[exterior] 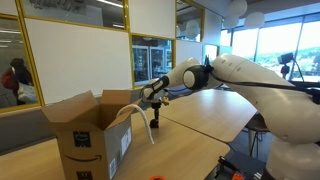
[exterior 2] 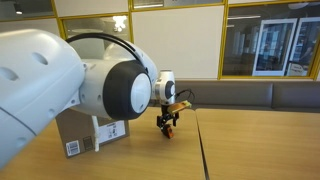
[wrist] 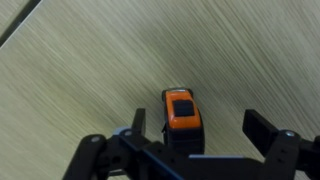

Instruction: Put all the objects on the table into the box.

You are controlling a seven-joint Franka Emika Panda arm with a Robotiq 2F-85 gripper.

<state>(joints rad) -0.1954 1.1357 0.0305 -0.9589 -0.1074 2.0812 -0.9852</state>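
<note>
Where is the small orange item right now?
In the wrist view the small orange item lies on the wooden table, between the fingers of the open gripper, nearer the finger at picture left.

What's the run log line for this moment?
phase: pre-grasp | pincer: open, low over table | target: small orange item on table, between jaws | box: open, white tube hanging over its side

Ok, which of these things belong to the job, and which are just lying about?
Job: box, white tube, small orange item, table, open claw.
Not the job: person in the background, windows.
</note>
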